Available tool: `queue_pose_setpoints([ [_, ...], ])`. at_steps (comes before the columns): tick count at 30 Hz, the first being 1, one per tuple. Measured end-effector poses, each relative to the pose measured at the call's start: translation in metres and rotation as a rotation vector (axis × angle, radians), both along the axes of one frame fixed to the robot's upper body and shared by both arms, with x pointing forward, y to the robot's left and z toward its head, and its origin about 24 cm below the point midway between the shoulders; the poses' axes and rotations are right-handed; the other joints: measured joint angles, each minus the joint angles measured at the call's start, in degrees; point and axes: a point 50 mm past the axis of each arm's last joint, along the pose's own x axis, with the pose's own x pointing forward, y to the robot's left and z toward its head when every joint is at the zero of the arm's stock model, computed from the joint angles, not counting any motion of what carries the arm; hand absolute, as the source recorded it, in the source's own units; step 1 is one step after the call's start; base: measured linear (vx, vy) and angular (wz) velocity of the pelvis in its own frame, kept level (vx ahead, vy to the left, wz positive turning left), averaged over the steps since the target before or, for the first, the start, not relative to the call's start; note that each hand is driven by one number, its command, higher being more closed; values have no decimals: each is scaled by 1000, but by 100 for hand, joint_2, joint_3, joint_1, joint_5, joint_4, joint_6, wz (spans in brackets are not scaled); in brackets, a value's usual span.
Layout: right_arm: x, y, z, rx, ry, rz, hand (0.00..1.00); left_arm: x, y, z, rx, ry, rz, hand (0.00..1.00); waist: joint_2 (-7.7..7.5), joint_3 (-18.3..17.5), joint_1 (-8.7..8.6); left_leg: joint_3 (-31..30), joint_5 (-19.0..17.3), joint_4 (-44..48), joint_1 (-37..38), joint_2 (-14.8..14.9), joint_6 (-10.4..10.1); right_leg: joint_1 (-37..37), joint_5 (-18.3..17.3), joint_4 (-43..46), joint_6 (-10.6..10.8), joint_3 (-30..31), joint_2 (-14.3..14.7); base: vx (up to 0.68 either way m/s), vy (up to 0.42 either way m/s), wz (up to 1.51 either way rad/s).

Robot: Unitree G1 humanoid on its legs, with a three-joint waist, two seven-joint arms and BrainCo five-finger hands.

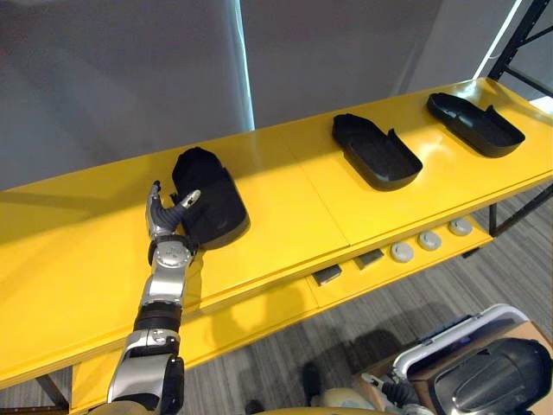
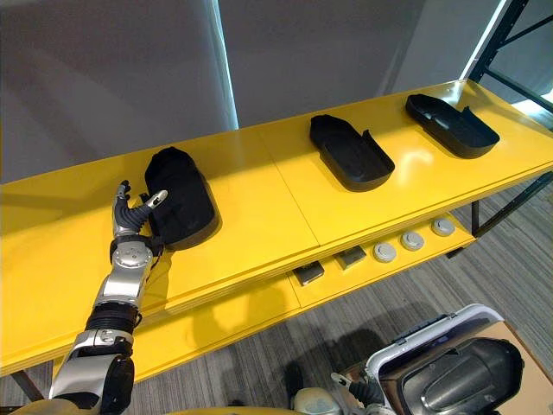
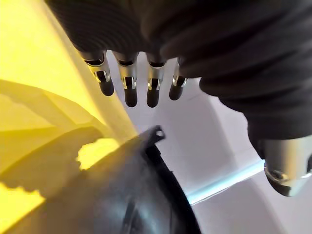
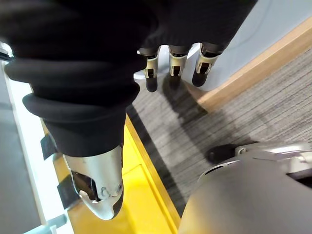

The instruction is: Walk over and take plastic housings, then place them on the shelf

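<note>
Three black plastic housings lie on the yellow shelf (image 1: 285, 186). The left housing (image 1: 210, 203), the middle housing (image 1: 377, 152) and the right housing (image 1: 476, 124) lie hollow side up. My left hand (image 1: 165, 222) stands open at the left housing's near left edge, fingers straight and thumb pointing over the housing. In the left wrist view its fingers (image 3: 127, 84) hang just above the dark housing (image 3: 122, 195). My right hand (image 4: 176, 66) hangs open over the grey floor, holding nothing.
A lower yellow ledge (image 1: 259, 316) carries three grey round parts (image 1: 429, 240) and two dark blocks (image 1: 327, 275). At the bottom right a white-rimmed bin (image 1: 449, 341) holds a dark rounded housing (image 1: 497, 376). A grey wall runs behind the shelf.
</note>
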Motion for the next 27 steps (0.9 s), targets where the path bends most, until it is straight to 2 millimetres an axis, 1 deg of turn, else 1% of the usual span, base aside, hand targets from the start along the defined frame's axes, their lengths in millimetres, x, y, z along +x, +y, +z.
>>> queue_pose_setpoints([
  [3, 0, 0, 0, -1, -1, 0, 0, -3, -2, 14, 17, -73, -5, 0, 17, 10, -1, -42, 12, -7, -8, -2, 18, 5, -2, 0, 2, -41, -4, 0, 1, 7],
  [5, 0, -2, 0, -6, 0, 0, 0, -12, -12, 28, 43, -167, -29, 0, 55, 33, 0, -106, 44, -33, -14, -15, 62, 16, -6, 1, 7, -132, -20, -1, 12, 13],
  [6, 0, -3, 0, -7, 0, 1, 0, -16, -16, 30, 45, -190, -42, 100, 69, 41, 3, -124, 52, -36, -15, -20, 75, 21, -7, 1, 8, -136, -26, -2, 26, 17],
  [8, 2, -4, 1, -11, -3, 3, 0, -30, -31, 32, 41, -251, -81, 100, 102, 58, 10, -180, 56, -41, -28, -47, 81, 27, -11, 0, 15, -165, -56, -10, 42, 14],
  [10, 1, -5, 0, -12, 4, 4, 0, -41, -46, 27, 31, -271, -136, 100, 110, 56, 18, -243, 57, -48, -38, -76, 82, 42, -17, 0, 24, -213, -89, -23, 44, 15],
  [11, 1, -5, -1, -12, 9, 3, 0, -49, -54, 22, 32, -268, -171, 100, 110, 56, 18, -280, 68, -62, -37, -90, 100, 55, -20, -2, 29, -256, -107, -26, 39, 18],
  [12, 0, -5, -1, -12, 9, 3, 0, -53, -58, 20, 35, -264, -192, 100, 110, 56, 18, -301, 72, -73, -37, -97, 105, 59, -22, -3, 32, -279, -116, -36, 46, 18],
  [14, -1, -5, -1, -12, 13, 2, 0, -65, -74, 11, 59, -244, -293, 100, 109, 55, 38, -339, 84, -120, -37, -120, 118, 61, -28, -4, 43, -316, -136, -33, 32, 13],
  [17, -2, -5, -1, -12, 18, 3, 0, -74, -88, -1, 76, -198, -382, 100, 108, 55, 59, -371, 85, -119, -58, -131, 113, 56, -67, -4, 101, -336, -152, -27, 17, 7],
  [18, -2, -5, -2, -12, 19, 3, 0, -75, -92, -3, 83, -186, -402, 100, 108, 55, 70, -374, 85, -119, -67, -132, 113, 49, -68, -4, 102, -340, -154, 0, 0, 0],
  [20, -3, -5, -2, -12, 25, 5, 0, -77, -105, -8, 106, -159, -474, 100, 107, 54, 156, -379, 89, -122, -107, -133, 107, 5, -73, -4, 110, -353, -155, 0, 0, 0],
  [22, -3, -4, -2, -15, 28, 13, 0, -78, -113, -15, 133, -130, -511, 100, 108, 53, 153, -412, 92, -131, -118, -129, 103, 1, -79, -4, 118, -402, -155, 3, -1, 6],
  [27, -2, -4, -2, -17, 26, 15, 0, -78, -122, -36, 167, -38, -544, 100, 105, 51, 139, -421, 109, -150, -125, -125, 132, -12, -76, -4, 114, -415, -150, 4, 1, 1],
])
